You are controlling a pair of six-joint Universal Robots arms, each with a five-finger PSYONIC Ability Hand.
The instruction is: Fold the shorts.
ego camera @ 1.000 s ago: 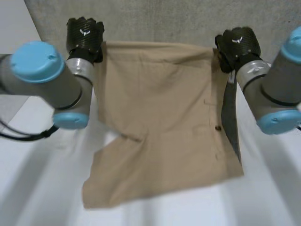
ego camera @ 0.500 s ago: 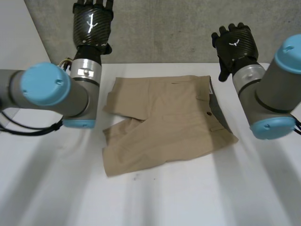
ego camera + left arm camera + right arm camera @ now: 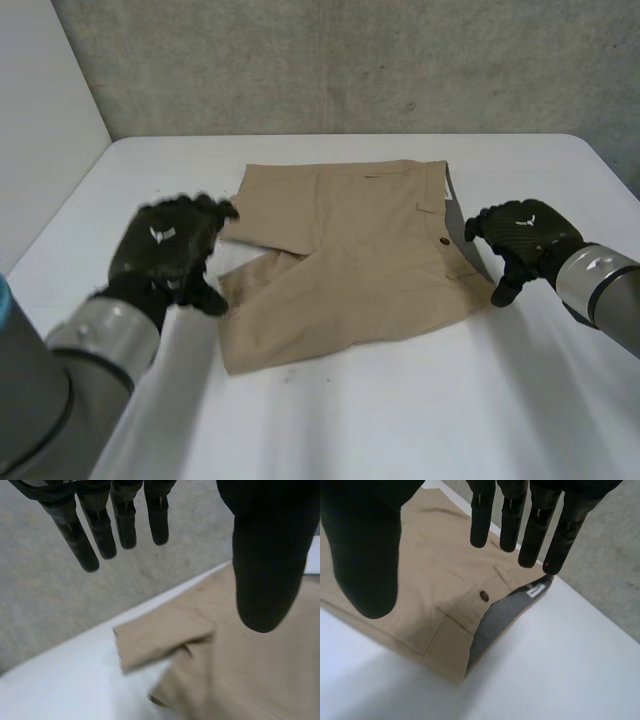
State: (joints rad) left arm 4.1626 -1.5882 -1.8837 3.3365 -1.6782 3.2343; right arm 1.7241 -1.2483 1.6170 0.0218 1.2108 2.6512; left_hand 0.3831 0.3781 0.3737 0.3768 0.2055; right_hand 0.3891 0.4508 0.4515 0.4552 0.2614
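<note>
around the shorts, the white table [image 3: 340, 430] is bare and smooth, with spare room on every side. a grey concrete wall [image 3: 350, 60] rises behind the shorts, past the table's far edge. the shorts [image 3: 350, 260] lie flat, with their long axis running across from one arm to the other: leg ends toward the left arm, waistband toward the right. the leg farther from the wall is creased near its inner edge, so that end is not square (worth smoothing, i'd judge, before any fold).

the left hand [image 3: 165, 250] hovers just off the shorts' leg end, fingers straight and spread, holding nothing. the right hand [image 3: 520, 238] hangs just off the waistband end, likewise released and empty. each hand is close to its own end of the shorts, neither clearly nearer. to me the coming fold looks two-handed, or one end taken and carried over along the long axis.

at the shorts' waistband the grey lining [image 3: 495, 622] is turned out. a dark button [image 3: 483, 596] sits just beside it, and a small white label [image 3: 536, 590] is at its tip.
</note>
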